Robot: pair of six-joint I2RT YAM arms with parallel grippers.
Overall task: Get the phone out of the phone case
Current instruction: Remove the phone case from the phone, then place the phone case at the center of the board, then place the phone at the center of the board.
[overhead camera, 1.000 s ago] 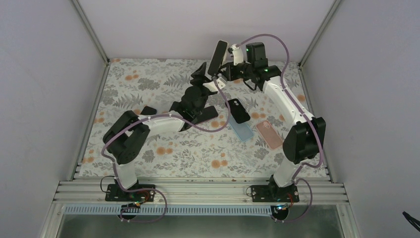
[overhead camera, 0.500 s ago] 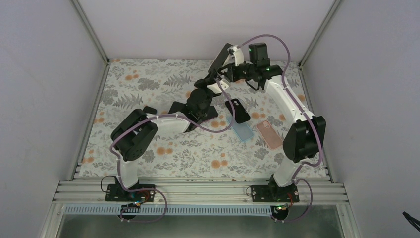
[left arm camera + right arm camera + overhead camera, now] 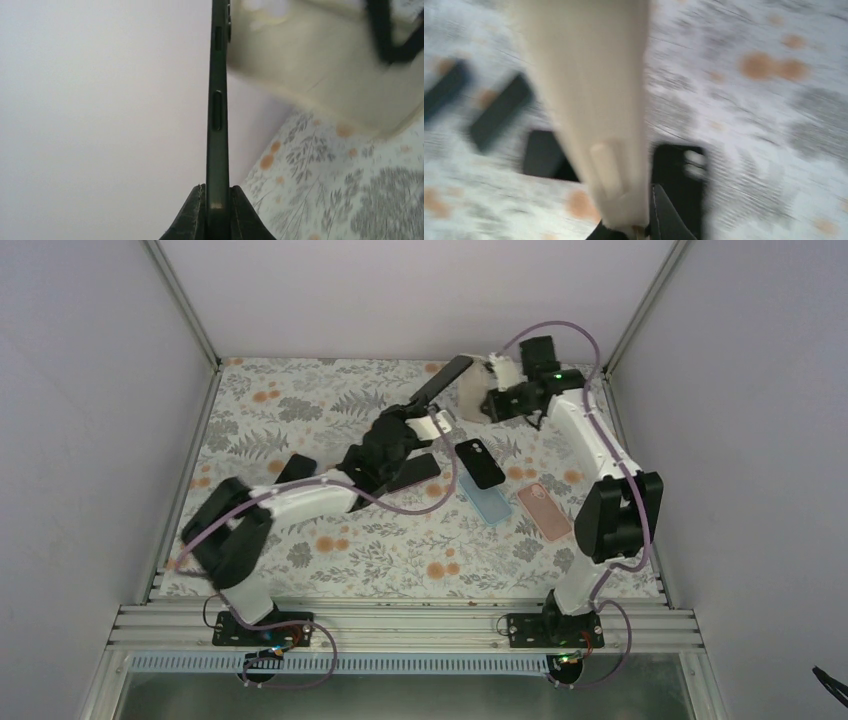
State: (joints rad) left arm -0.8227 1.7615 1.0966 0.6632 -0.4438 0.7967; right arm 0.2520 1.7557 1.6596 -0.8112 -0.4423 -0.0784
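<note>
Above the bench (image 3: pixel 300 410), the case (image 3: pixel 589 75) clamped in the right tool (image 3: pixel 634 231) has just parted from the phone (image 3: pixel 218 125) clamped in the left tool (image 3: pixel 218 200), seemingly freed.

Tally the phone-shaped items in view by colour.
Dark phone, in left pincer: 1
Cream case, in right pincer: 1
Black slabs, lying flat: 4
Blue case: 1
Pink case: 1
Total: 8
</note>
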